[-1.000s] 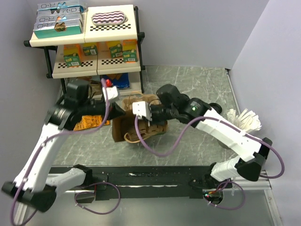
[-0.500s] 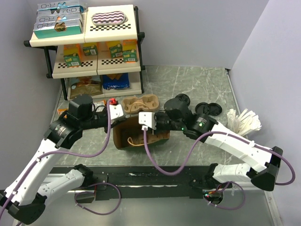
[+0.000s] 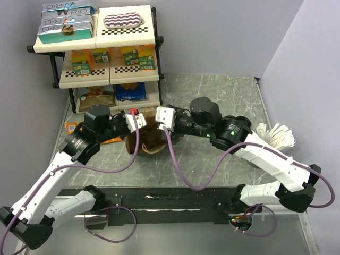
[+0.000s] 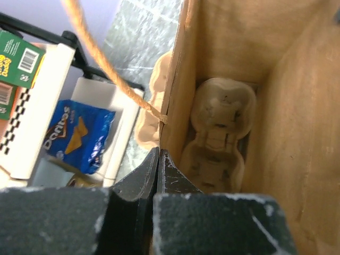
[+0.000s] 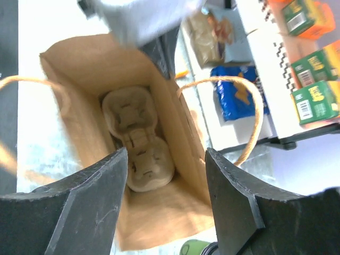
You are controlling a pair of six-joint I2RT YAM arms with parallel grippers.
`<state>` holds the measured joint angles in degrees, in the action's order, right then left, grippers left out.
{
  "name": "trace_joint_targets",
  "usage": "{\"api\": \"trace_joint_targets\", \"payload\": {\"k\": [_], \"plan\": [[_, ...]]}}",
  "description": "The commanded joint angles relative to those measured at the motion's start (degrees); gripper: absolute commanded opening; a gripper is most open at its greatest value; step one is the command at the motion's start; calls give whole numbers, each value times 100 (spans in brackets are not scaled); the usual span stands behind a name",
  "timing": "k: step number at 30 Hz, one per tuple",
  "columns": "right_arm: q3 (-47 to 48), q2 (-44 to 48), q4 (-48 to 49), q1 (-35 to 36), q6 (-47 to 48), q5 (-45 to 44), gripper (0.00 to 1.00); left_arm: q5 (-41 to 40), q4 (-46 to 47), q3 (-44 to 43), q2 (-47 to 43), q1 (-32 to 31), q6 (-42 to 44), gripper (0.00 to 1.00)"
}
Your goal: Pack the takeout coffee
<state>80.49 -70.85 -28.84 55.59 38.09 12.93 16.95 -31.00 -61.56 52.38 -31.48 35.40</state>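
Right wrist: right hand just spread wide, bag rim released, carrier inside bag; left hand pinches bag wall; ready for filling.

White links, black joints, dark end effector fingers, purple cables

A lab mock-up of a small shop: bare pale walls enclose a marble-look worktop. A shelf rack stocks boxed snacks, small cartons and crisp bags behind a paper bag and bolted-down robot arms.
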Motion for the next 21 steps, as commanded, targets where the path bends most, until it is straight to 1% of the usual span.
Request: {"api": "trace_joint_targets", "payload": {"k": [1, 3, 4, 7, 8, 14, 18, 21], "plan": [[170, 141, 396, -153, -284, -193, 67, -298, 657, 48, 53, -7, 433, 1], [82, 238, 563, -285, -389, -352, 68, -114, 456, 21, 53, -7, 459, 1], [-6, 351, 581, -486, -529, -396, 69, 105, 350, 47, 9, -7, 451, 1], [-112, 431, 555, -760, -811, -562, 68, 562, -36, 162, -218, -7, 398, 1], [-104, 432, 511, -882, -855, -581, 69, 921, -116, 171, -289, -7, 372, 1], [-191, 396, 397, -1007, -1031, -730, 68, 1818, -704, 109, -501, -16, 20, 1], [-332, 370, 379, -1007, -1137, -730, 68, 2005, -907, 258, -509, -51, -112, 1], [-385, 396, 344, -1007, -1110, -757, 68, 2057, -811, 442, -676, -86, -235, 1]]}}
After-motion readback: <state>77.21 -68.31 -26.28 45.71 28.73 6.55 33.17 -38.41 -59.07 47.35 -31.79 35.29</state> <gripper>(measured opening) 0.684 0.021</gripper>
